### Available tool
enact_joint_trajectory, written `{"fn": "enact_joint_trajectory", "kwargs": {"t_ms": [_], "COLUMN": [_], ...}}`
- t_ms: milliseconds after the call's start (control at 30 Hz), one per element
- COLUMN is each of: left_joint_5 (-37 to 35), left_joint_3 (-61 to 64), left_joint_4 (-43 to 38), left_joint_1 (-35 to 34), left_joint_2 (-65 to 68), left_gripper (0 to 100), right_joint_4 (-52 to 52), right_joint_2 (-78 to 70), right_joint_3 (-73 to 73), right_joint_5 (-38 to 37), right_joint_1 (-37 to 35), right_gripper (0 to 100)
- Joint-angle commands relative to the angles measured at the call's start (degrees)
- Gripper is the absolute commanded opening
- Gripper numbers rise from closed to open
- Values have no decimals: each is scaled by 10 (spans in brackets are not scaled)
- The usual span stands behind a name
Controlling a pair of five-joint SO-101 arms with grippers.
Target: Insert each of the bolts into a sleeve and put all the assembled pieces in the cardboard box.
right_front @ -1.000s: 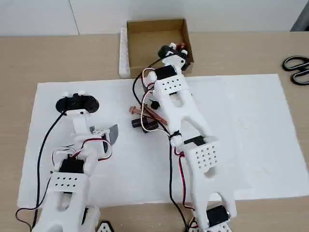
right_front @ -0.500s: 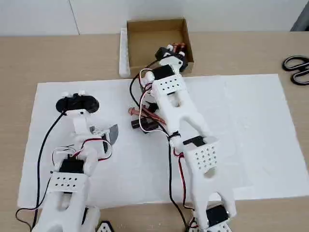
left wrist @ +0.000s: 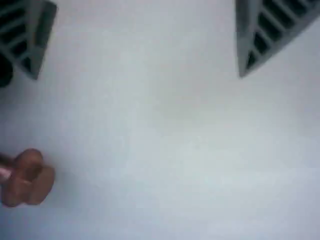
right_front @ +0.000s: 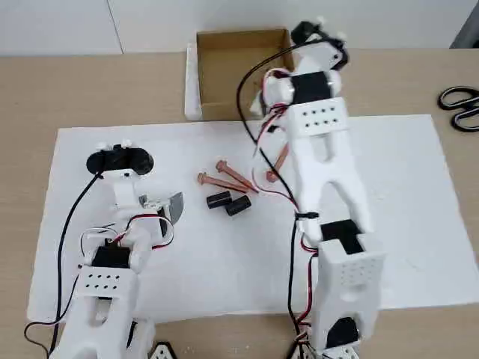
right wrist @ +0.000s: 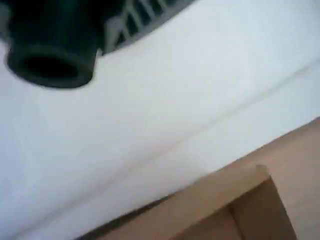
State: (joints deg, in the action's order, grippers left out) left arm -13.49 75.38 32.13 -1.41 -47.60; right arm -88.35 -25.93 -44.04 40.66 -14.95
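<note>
- Cardboard marks the goal: the cardboard box (right_front: 232,75) sits open side up at the far edge of the tabletop (right_front: 90,82), just beyond the white paper sheet (right_front: 404,194), so finished pieces can be dropped in from above.
- The right end effector (right wrist: 95,22) is clamped on a black sleeve (right wrist: 50,57), with the bore facing outward. The right wrist view looks past the paper's edge to a corner of the box, so I judge this piece is meant for the box.
- A copper bolt (right_front: 281,158) shows beneath the right arm in the high view. I cannot tell whether it is seated in the held sleeve.
- The left end effector (left wrist: 140,60) hovers low over the paper, jaws spread wide with nothing between them. A bolt head (left wrist: 25,177) lies near it, probably the next pick.
- Mid-sheet, a first loose bolt (right_front: 238,177) and a second loose bolt (right_front: 213,180) lie side by side. A first loose sleeve (right_front: 218,200) and a second loose sleeve (right_front: 238,205) lie just beside them, between the arms where either can reach.
- None of these four is assembled, so much of the task remains.
- Scissors (right_front: 460,105) lie well apart on the bare tabletop.
</note>
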Motion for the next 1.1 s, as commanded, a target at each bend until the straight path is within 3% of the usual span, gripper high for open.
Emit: {"fn": "enact_joint_trajectory", "kwargs": {"t_ms": [0,200,367,567,900,1067], "left_joint_5": [-2,-2,-4,-6,-4,-3], "left_joint_3": [-42,-240,-356,-524,-803,-929], "left_joint_4": [33,215,246,280,292,292], "left_joint_1": [3,34,81,120,230,274], "left_joint_2": [-6,-2,91,315,636,761], "left_gripper": [243,244,244,244,244,244], "right_joint_4": [-4,-41,-84,-99,-101,-102], "right_joint_2": [73,124,138,141,142,139], "right_joint_3": [-6,-6,-5,-2,-2,-2], "right_joint_5": [-48,-172,-340,-349,-354,-382], "right_joint_1": [43,103,137,189,350,376], "right_gripper": [4,4,4,4,4,4]}}
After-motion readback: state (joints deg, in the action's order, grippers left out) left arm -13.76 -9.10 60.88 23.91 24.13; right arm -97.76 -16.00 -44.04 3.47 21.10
